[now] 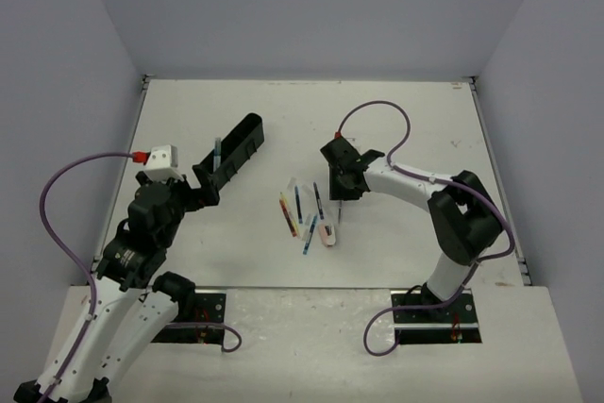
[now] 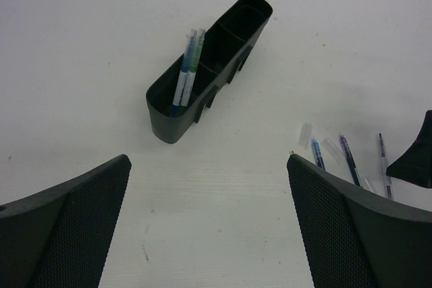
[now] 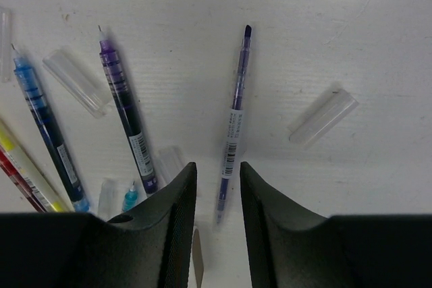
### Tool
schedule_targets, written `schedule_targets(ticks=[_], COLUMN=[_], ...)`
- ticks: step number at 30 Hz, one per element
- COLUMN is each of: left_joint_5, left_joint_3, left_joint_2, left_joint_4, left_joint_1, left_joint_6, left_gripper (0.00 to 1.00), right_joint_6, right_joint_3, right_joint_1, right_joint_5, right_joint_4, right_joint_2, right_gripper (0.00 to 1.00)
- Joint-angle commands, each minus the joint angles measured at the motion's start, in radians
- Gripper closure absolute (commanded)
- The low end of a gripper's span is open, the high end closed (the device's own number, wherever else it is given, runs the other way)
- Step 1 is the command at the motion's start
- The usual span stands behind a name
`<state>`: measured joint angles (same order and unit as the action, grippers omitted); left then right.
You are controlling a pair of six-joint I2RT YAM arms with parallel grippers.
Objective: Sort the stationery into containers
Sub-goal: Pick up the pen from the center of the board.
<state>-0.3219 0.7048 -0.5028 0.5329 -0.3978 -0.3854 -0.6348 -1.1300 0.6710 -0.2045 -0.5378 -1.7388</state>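
Two fingers of the right gripper [image 3: 212, 170] are standing narrow astride the thin purple plastic pen [image 3: 233, 119] at centre frame, likely wanting a centred, level squeeze, while the left gripper [image 2: 208, 163] is gaping wide.

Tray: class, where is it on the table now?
In the top view the tray lies angled on the left half of the table, just beyond the left gripper, with two pens standing in its near compartment.
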Motion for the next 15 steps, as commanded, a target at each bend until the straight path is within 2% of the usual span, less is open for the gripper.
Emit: schedule_targets(ticks=[1, 11, 15], left_joint_5=[-0.006, -0.022, -0.023], left_joint_3=[-0.005, -0.006, -0.007], left_joint_2=[0.015, 0.016, 0.018], left_joint_4=[-0.022, -0.016, -0.015], left_joint_1=[-0.024, -0.056, -0.059], left_joint_6=[-0.016, -0.023, -0.024], left_gripper=[0.00, 0.00, 0.00], right_joint_6=[-0.030, -0.048, -0.054], right_joint_3=[-0.051, -0.054, -0.049], right_joint_1=[-0.011, -0.018, -0.018], right_joint_5=[0.027, 0.072, 0.079], right_joint_4=[-0.030, -0.036, -0.036], right_joint_2=[-0.028, -0.113, -0.134], right_gripper=[0.67, 0.75, 0.84])
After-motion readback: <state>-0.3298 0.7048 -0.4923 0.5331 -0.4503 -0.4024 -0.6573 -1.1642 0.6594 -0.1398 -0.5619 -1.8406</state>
